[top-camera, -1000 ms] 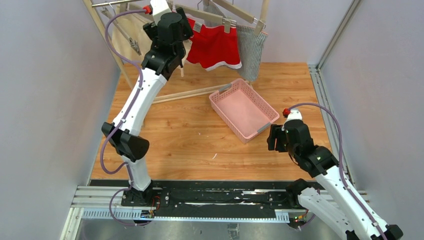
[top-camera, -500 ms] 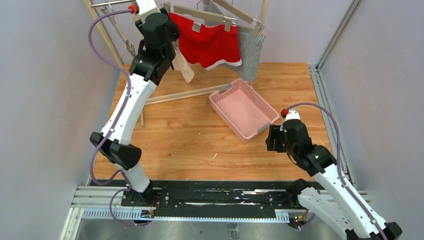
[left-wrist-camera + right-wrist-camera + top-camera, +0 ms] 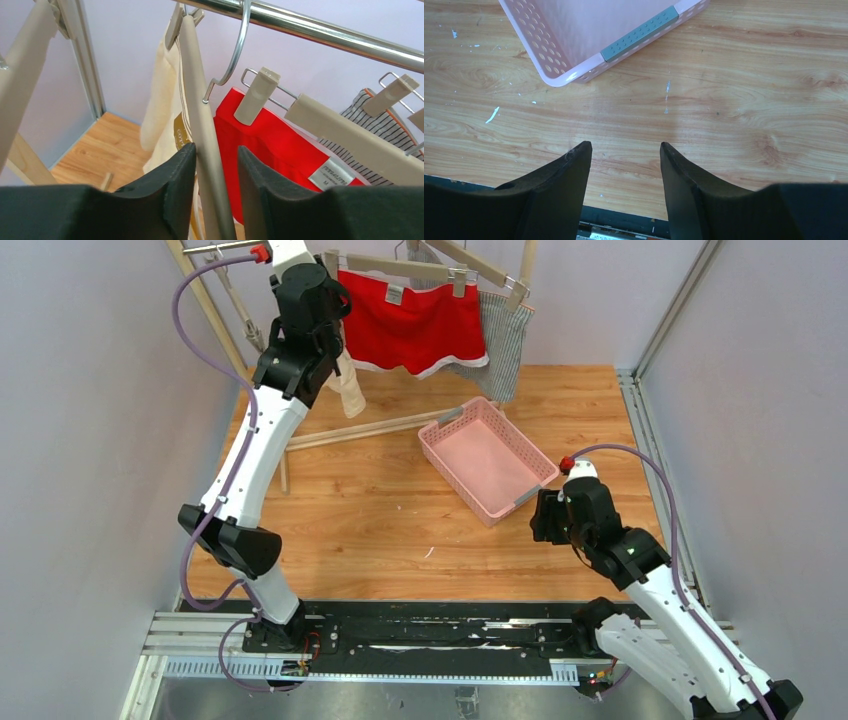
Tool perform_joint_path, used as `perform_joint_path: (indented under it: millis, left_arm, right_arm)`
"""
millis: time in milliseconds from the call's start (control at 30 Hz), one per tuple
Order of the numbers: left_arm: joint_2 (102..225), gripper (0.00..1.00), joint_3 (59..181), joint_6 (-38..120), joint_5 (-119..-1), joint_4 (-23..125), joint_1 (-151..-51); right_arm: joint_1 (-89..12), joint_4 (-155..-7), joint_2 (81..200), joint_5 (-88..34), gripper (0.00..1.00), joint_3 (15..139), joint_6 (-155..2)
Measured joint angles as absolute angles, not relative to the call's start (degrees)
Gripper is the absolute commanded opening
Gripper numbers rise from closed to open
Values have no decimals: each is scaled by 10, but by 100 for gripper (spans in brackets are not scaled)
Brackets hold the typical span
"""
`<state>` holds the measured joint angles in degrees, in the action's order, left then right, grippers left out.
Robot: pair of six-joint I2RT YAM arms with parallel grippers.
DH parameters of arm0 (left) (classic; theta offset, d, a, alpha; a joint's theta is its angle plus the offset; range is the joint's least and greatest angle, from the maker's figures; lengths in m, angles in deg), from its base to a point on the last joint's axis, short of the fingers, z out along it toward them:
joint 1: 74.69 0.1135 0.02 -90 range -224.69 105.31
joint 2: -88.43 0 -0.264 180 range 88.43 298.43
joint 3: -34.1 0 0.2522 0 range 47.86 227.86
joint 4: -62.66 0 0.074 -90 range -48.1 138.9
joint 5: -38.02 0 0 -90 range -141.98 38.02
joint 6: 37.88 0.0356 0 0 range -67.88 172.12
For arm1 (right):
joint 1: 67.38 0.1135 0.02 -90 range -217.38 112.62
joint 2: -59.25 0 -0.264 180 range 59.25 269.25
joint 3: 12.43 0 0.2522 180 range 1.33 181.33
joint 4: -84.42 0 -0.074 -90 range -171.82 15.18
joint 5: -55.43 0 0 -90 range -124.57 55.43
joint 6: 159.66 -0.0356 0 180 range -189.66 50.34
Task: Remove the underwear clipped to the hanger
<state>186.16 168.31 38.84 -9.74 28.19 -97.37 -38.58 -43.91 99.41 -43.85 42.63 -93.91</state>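
Note:
Three pieces of underwear hang from clip hangers on a metal rail (image 3: 310,27): cream (image 3: 346,390) (image 3: 162,110) with a tan label, red (image 3: 415,330) (image 3: 260,140) with white trim, and striped (image 3: 505,340) (image 3: 370,115). My left gripper (image 3: 325,318) (image 3: 216,147) is raised to the cream one's beige hanger bar (image 3: 197,75). Its jaws straddle that bar. The left finger touches it and a narrow gap shows at the right finger. My right gripper (image 3: 540,515) (image 3: 624,145) hovers low over the table, open and empty, just near the pink basket (image 3: 440,445) (image 3: 544,55).
The wooden rack frame (image 3: 215,320) leans at the back left, and its lower crossbars lie on the table under the clothes. The basket sits at mid-table, angled. A metal rail (image 3: 660,430) bounds the table's right side.
My left gripper shifted left along the rail and its jaws narrowed around the cream underwear's hanger bar. The cream piece now hangs in plain sight. The right jaws narrowed slightly.

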Motion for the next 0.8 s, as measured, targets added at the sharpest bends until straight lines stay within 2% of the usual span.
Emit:
perform_joint_path:
  millis: [100,133,367,467,800]
  left_arm:
    - [1864,14,1683,394,-102,282,-972]
    - [1865,10,1684,396,-103,281,-972]
    - [1867,10,1687,399,-112,276,-965]
    - [1867,1,1687,398,-114,275,-962]
    - [1867,0,1687,412,-115,278,-960]
  right_arm:
    - [-386,-439,994,-438,54,426,-939]
    - [-386,-439,994,-438,54,426,-939]
    - [-386,-439,998,-438,53,426,-939]
    - [-386,-439,1002,-438,53,426,-939]
    - [-386,-443,1005,-438,53,426,-941]
